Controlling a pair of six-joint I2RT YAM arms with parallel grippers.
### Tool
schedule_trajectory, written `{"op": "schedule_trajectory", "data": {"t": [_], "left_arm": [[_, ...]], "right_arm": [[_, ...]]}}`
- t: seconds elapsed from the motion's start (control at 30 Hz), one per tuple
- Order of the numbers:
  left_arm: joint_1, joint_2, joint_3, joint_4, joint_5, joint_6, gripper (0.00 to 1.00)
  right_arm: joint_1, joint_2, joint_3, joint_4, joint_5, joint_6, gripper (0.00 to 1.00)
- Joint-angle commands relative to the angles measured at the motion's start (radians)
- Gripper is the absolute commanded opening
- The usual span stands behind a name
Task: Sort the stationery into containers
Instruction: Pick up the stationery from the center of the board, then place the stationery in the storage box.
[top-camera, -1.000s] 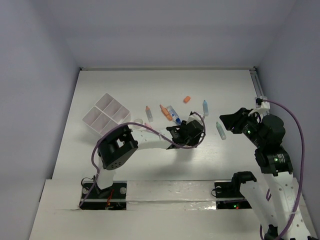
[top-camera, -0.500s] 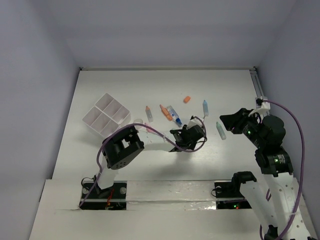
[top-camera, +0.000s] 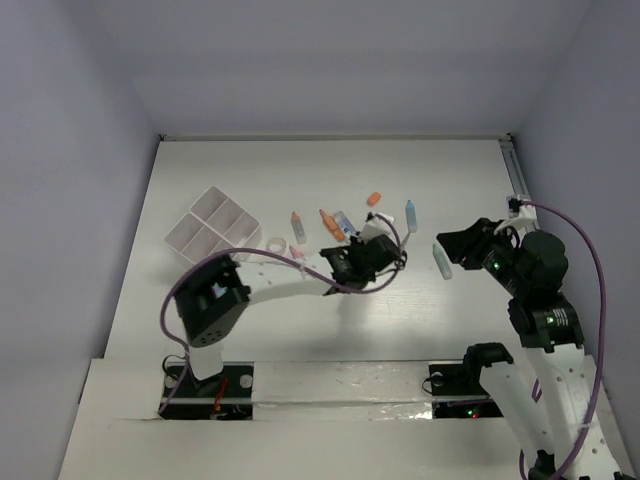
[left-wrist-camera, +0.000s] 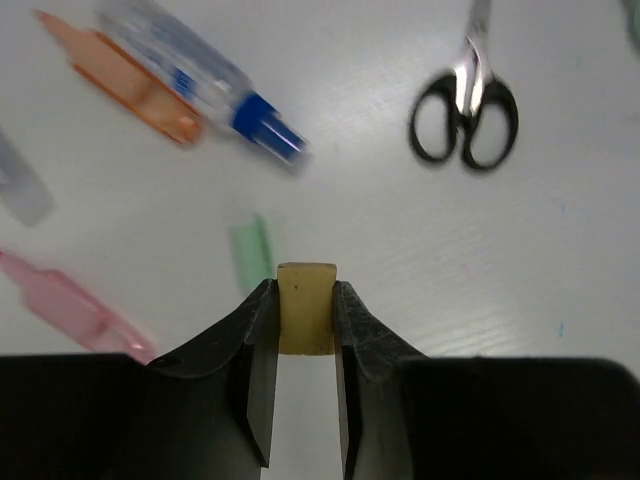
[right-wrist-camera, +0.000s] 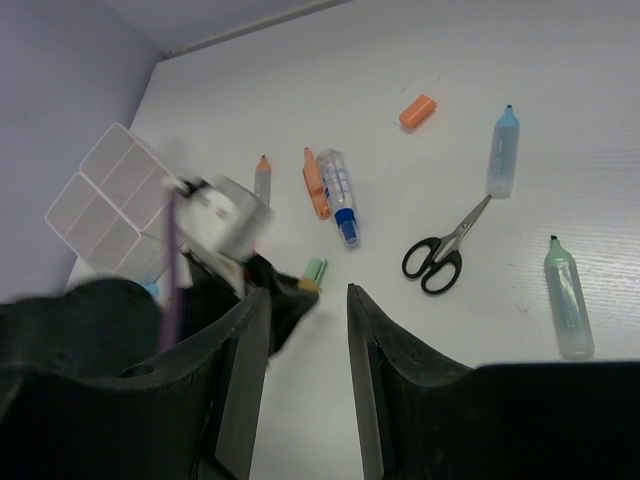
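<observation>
the left end effector pinches a small tan eraser at the bottom middle of the wrist picture. the right end effector is spread, holding nothing. the white boxes sit on the table, left of the frame.

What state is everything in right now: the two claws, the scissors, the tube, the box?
left gripper, shut on the eraser
right gripper, open, holding nothing
scissors, blades closed, lying flat
tube, blue cap on, lying on its side
container, open-topped, compartments look empty
</observation>
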Motion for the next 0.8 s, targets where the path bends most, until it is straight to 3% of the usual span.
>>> {"op": "schedule_trajectory", "data": {"t": [0.0,0.2,0.43,0.77], "left_arm": [[0.13,-0.237,0.006,-0.081,-0.13,0.042,0.0],[0.423,-0.438,-0.102,-0.138,-0.19,0.076,0.02],[0.787,-0.474,-0.126,-0.141,-0.171,0.114,0.04],[0.916,-0.359,-0.054,-0.123,-0.182,0.26,0.05]], "right_arm": [[0.01,-0.005,-0.025,0.058,-0.054,0.014,0.42],[0.01,0.015,-0.093,0.116,-0.109,0.039,0.42],[0.01,0.028,-0.168,0.228,-0.161,0.1,0.42],[0.01,0.049,-0.214,0.245,-0.171,0.085,0.41]]}}
